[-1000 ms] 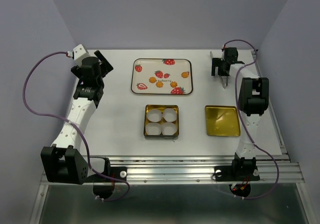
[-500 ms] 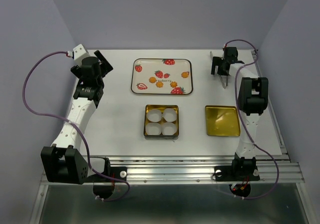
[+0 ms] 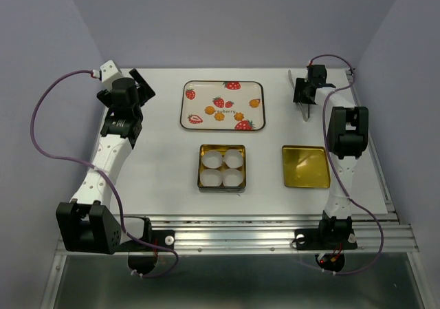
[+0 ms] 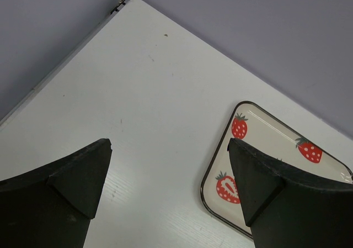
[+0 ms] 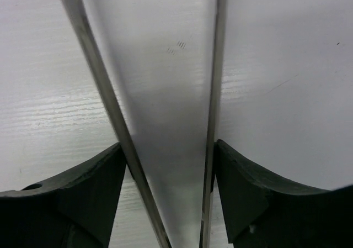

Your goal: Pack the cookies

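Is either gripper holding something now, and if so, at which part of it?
The right gripper holds metal tongs, with one finger outside each of their two arms. The left gripper is open and holds nothing.

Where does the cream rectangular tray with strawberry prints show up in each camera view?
Top external: the cream rectangular strawberry tray lies at far centre of the table.
Left wrist: lower right, two rounded corners of the tray showing.
Right wrist: not in it; only thin steel tongs show.
Shared landmark: the white tabletop, in all three.

Four cookies (image 3: 219, 116), four paper cups (image 3: 212, 160)
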